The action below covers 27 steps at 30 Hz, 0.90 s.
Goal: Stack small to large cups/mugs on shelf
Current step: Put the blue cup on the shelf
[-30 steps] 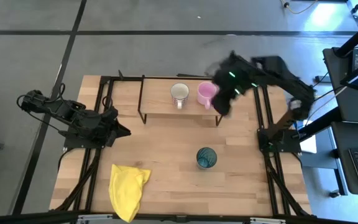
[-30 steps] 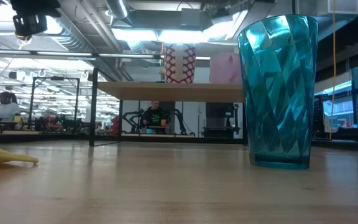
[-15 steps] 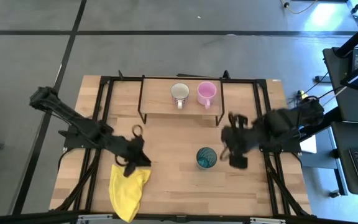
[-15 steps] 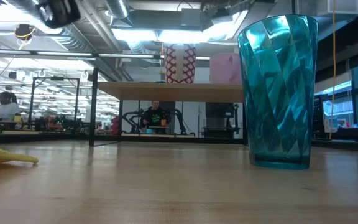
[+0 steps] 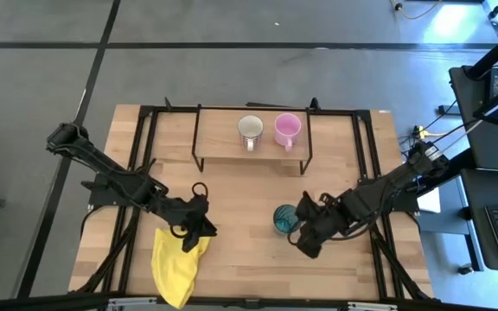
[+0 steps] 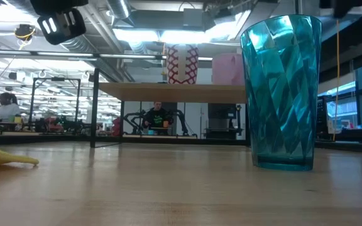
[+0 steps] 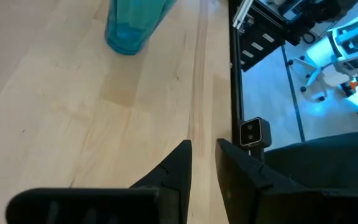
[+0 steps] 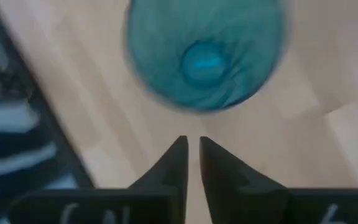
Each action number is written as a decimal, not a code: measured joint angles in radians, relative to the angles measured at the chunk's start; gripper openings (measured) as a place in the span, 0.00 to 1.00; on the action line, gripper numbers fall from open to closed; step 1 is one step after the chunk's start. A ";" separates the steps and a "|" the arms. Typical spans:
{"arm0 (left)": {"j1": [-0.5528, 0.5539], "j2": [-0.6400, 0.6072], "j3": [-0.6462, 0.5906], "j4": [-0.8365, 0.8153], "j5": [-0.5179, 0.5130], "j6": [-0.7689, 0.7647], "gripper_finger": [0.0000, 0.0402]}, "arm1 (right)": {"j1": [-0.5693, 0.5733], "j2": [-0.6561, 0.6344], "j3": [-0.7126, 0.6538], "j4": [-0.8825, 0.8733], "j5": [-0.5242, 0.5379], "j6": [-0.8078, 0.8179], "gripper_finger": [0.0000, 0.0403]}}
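High view shows the right pincer (image 5: 304, 235), fingers nearly together and empty, newly arrived beside the teal cup (image 5: 285, 218). Left pincer (image 5: 199, 226), slightly parted, is held in the air above the table. Cup's pickup looks next.

Teal cup (image 6: 283, 93) upright on table (image 6: 168, 188) at right foreground, shelf (image 6: 175, 92) behind carrying patterned white mug (image 6: 182, 64) beside pink mug (image 6: 228, 69), yellow cloth (image 6: 2, 158) at left edge, seated person (image 6: 156, 117) in room beyond.
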 joint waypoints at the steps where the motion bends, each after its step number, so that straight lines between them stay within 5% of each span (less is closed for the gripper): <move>1: 0.000 0.000 0.000 0.000 0.000 0.000 0.17 | 0.000 0.000 0.001 -0.002 0.037 0.020 0.09; 5: 0.000 0.000 0.000 0.001 0.004 0.000 0.17 | -0.014 -0.018 0.023 -0.040 0.070 0.072 0.11; 15: 0.000 0.000 0.000 0.005 0.007 0.022 0.17 | -0.050 -0.044 0.014 -0.097 0.064 0.153 0.36; 27: 0.000 0.000 0.000 0.004 0.007 0.028 0.17 | -0.161 0.007 -0.009 -0.019 0.039 0.154 0.35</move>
